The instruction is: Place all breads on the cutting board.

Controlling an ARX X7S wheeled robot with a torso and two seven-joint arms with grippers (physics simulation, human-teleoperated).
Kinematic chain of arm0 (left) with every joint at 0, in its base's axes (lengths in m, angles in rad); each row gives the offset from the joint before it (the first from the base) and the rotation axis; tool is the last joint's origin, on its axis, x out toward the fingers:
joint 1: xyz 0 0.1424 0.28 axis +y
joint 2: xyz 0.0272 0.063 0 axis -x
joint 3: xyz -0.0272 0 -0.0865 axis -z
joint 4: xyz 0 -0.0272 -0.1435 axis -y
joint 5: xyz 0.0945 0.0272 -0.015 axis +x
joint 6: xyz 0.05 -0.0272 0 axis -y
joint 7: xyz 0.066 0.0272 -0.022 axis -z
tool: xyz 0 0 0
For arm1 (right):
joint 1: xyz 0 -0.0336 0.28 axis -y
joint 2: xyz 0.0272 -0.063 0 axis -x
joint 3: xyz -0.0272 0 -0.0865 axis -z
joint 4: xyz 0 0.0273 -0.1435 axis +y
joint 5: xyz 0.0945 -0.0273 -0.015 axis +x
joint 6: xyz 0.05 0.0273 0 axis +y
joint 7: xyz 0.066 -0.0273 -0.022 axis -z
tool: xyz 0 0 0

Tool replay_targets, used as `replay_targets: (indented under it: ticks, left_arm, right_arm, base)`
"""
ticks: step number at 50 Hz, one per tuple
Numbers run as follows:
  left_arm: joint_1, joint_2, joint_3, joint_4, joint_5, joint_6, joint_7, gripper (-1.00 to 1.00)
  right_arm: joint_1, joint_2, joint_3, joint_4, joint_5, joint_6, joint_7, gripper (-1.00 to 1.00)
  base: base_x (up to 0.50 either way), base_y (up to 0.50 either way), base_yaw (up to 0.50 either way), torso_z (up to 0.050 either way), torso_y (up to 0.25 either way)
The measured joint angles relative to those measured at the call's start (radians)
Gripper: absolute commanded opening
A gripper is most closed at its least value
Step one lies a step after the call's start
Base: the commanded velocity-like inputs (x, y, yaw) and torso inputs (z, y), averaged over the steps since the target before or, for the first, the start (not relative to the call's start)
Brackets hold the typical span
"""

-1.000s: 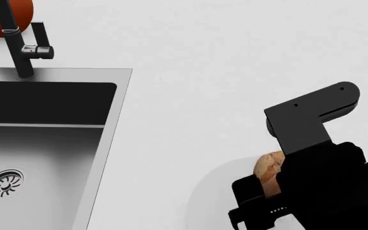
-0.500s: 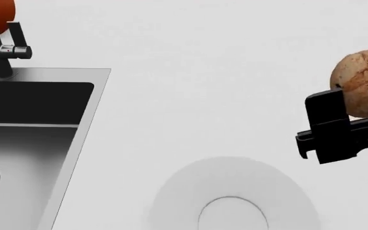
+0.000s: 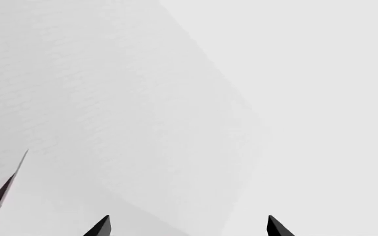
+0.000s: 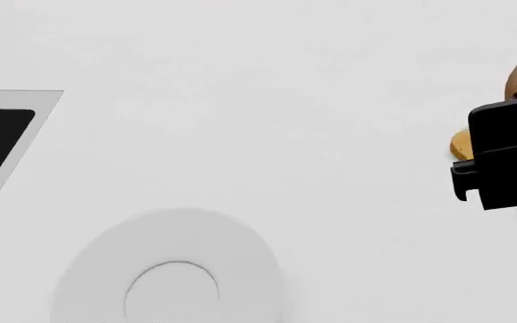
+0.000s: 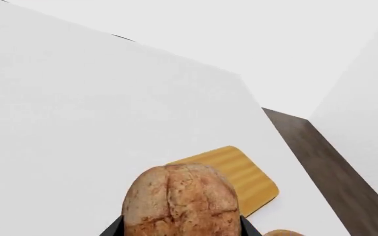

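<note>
I am seeing two breads: one brown crusty roll [image 5: 180, 200] that my right hand [image 4: 501, 165] is gripping between its closed fingers above the near corner of the single cutting board [image 5: 232, 174], and one smaller orange-brown piece [image 5: 283, 232] peeking in beside that board. My left hand [image 3: 185, 228] is showing only two dark fingertips [image 3: 99, 226] spread apart, holding nothing over the white counter [image 4: 268, 121]. One white plate [image 4: 169, 266] and one sink [image 4: 7, 145] corner are lying well apart from the board.

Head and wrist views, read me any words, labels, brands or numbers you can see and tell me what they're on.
None: no readable text in any view. The bread roll, cutting board, white plate, sink and right gripper all show plain, unmarked surfaces.
</note>
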Motion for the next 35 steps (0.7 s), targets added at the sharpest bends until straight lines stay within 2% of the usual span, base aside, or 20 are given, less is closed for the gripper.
replay_targets:
  ticks: [20, 35]
  left_arm:
    - [0.003, -0.005, 0.003, -0.003, -0.005, 0.007, -0.005, 1.00]
    - [0.005, -0.010, 0.006, -0.001, -0.004, 0.005, -0.011, 1.00]
  right_arm:
    - [0.002, -0.020, 0.001, -0.010, -0.040, 0.007, -0.037, -1.00]
    - [0.004, -0.037, 0.001, -0.029, -0.079, 0.023, -0.071, -1.00]
  base:
    - [0.04, -0.50, 0.00, 0.000, 0.000]
    - [0.36, -0.35, 0.00, 0.000, 0.000]
